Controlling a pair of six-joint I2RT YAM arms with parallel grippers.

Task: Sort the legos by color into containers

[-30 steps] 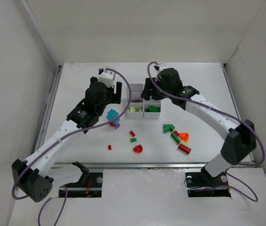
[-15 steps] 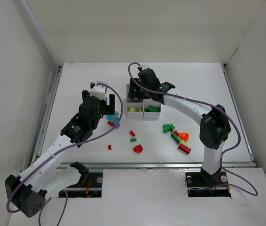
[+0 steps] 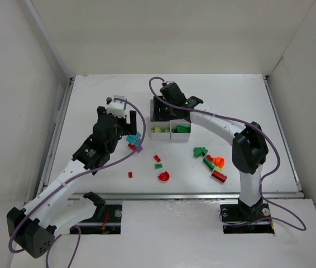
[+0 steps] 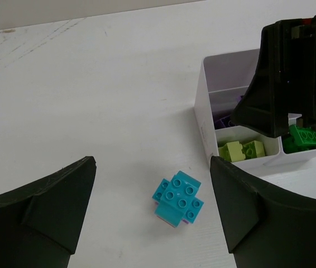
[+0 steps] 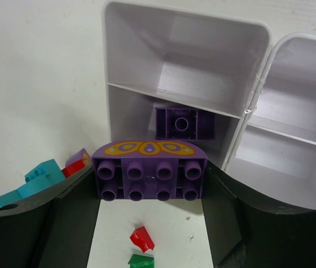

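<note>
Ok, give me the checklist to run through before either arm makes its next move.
1. Right gripper grips the patterned purple brick: ok, pinched between both fingers.
2. Colour match: ok, a plain purple brick lies in the tray compartment just ahead.
3. Held brick fully over that compartment: cannot tell, it looks level with the near wall.
4. Left gripper free: ok, open and holding nothing.
5. Cyan brick lined up for the left gripper: not yet, on the table off toward its right finger.
6. Arms apart: ok, the right gripper is over the tray, clear of the left gripper.
</note>
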